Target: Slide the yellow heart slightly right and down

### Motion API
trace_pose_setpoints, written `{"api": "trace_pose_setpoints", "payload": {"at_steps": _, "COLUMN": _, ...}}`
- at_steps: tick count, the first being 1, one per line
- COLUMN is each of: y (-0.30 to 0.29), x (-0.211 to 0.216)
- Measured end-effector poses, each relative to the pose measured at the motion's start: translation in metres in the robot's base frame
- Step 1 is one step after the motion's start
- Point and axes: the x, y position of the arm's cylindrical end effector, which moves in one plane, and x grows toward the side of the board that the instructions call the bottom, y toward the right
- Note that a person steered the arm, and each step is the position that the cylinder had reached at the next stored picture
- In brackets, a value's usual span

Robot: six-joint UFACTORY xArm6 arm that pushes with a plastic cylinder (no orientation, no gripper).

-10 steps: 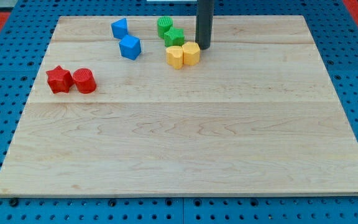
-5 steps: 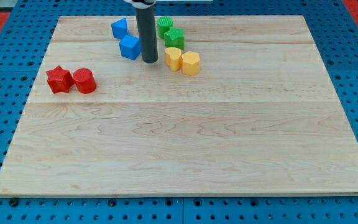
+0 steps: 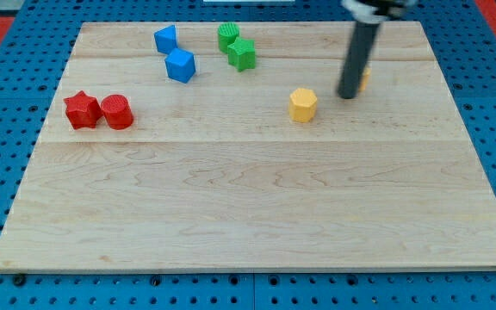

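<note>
Tip at tabletop's upper right. Yellow heart mostly hidden behind rod, touching tip on its right. Yellow hexagon lies left of tip. No gripper; nothing pinched.

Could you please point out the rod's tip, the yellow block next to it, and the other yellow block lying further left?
my tip (image 3: 348, 96): camera view, the rod's very lower end.
yellow block behind the rod (image 3: 364, 80): camera view, the sliver showing right of the rod; shape hidden.
yellow hexagonal block (image 3: 302, 104): camera view, its top face.
</note>
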Motion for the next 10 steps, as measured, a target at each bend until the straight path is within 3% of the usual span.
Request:
{"api": "trace_pose_setpoints", "payload": {"at_steps": 1, "y": -0.026, "x": -0.041}}
{"api": "trace_pose_setpoints", "payload": {"at_steps": 2, "y": 0.035, "x": -0.07}}
{"api": "trace_pose_setpoints", "payload": {"at_steps": 3, "y": 0.106, "x": -0.044}}
{"api": "trace_pose_setpoints", "payload": {"at_steps": 4, "y": 0.115, "x": 0.015}}
{"api": "trace_pose_setpoints", "payload": {"at_steps": 5, "y": 0.125, "x": -0.012}}
{"api": "trace_pose_setpoints", "payload": {"at_steps": 6, "y": 0.107, "x": -0.073}}
{"api": "trace_pose_setpoints", "payload": {"at_steps": 7, "y": 0.073, "x": -0.056}}
{"api": "trace_pose_setpoints", "payload": {"at_steps": 8, "y": 0.091, "x": -0.003}}
{"api": "trace_pose_setpoints", "payload": {"at_steps": 9, "y": 0.106, "x": -0.033}}
{"api": "trace_pose_setpoints", "payload": {"at_steps": 10, "y": 0.066, "x": -0.034}}
